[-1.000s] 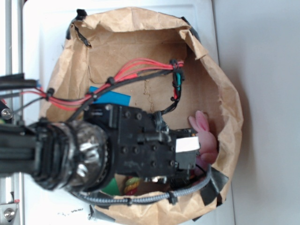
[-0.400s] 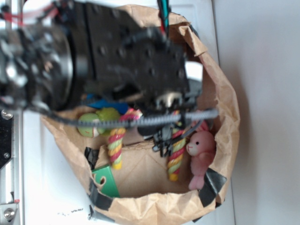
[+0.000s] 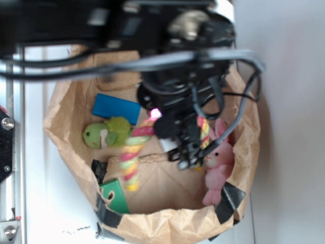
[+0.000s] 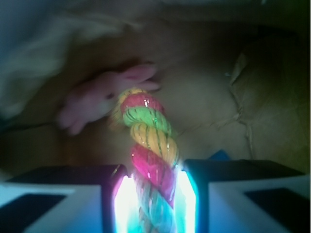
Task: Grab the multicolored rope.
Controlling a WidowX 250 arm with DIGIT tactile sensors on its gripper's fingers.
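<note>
The multicolored rope [image 3: 133,152] is a thick twisted toy of red, yellow and light-green strands, bent in an arch inside the brown paper bag [image 3: 152,221]. My gripper [image 3: 167,127] is shut on it near the bend, and both ends hang down. In the wrist view the rope [image 4: 148,145] runs up from between my two glowing pads, pinched tight at the gripper [image 4: 151,201]. The pink plush bunny [image 3: 218,170] lies at the bag's right wall, also in the wrist view [image 4: 97,97]. The green plush toy [image 3: 104,133] lies at the left.
A blue flat block [image 3: 117,108] lies at the back left of the bag floor. A green flat piece [image 3: 116,195] leans at the front left. The bag's crumpled walls, patched with black tape [image 3: 229,201], ring the space. My arm and cables cover the bag's back.
My arm has swung from the bag's middle to its back and risen. The rope, first hidden, is now lifted in my shut jaws, its ends hanging.
</note>
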